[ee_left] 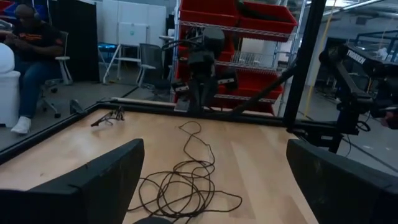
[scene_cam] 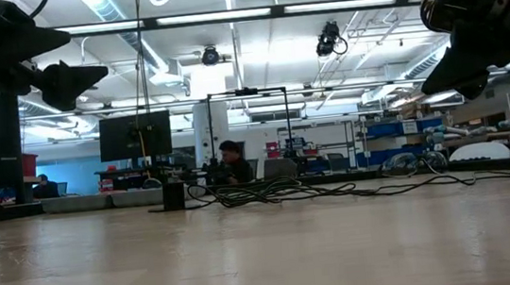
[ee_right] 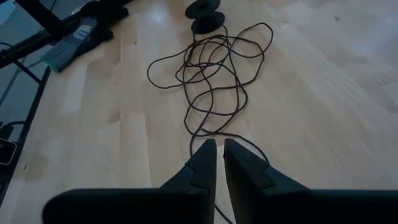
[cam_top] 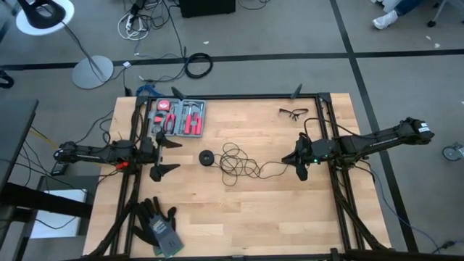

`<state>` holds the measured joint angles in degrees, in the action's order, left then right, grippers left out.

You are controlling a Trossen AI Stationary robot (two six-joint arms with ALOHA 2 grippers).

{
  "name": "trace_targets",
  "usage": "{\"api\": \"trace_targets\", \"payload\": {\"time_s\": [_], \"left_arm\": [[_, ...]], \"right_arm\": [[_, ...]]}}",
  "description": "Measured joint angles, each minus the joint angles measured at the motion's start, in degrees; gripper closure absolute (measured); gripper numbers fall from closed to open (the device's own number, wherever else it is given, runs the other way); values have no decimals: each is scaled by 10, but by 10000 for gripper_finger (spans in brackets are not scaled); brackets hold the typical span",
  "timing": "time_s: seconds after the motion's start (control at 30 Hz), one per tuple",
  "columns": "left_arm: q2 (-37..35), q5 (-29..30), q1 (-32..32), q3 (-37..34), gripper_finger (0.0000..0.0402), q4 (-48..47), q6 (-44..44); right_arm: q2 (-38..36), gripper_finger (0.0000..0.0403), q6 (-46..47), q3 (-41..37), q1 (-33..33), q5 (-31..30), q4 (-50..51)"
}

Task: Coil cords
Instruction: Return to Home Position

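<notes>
The thin black cord (cam_top: 236, 161) lies in a loose tangle at the middle of the table, and its round black puck (cam_top: 207, 157) rests flat at the tangle's left. One strand (cam_top: 274, 168) trails right toward my right gripper (ee_right: 219, 154). That gripper is shut and points slantwise down above the strand, with nothing between its fingers. In the low view it (scene_cam: 457, 72) hangs well clear of the tabletop. My left gripper (cam_top: 168, 155) stands wide open and level, left of the puck, facing the tangle (ee_left: 181, 185).
An open tool case (cam_top: 181, 117) with red-handled pliers sits at the far left. Safety glasses (cam_top: 293, 112) lie at the far right and dark gloves (cam_top: 159, 226) at the near left. Black frame rails (cam_top: 328, 130) run along the table's sides. Bare wood lies around the tangle.
</notes>
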<state>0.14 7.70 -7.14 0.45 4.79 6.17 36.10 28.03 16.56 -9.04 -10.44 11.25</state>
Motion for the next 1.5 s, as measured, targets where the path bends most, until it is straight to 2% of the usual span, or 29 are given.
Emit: {"api": "trace_targets", "payload": {"time_s": [0.9,1.13,1.5], "left_arm": [[0,-9,0,0,2,26,4],[0,16,0,0,3,26,17],[0,24,0,0,11,26,20]], "right_arm": [[0,369,-1,0,0,0,0],[0,369,-1,0,0,0,0],[0,369,0,0,0,0,0]]}}
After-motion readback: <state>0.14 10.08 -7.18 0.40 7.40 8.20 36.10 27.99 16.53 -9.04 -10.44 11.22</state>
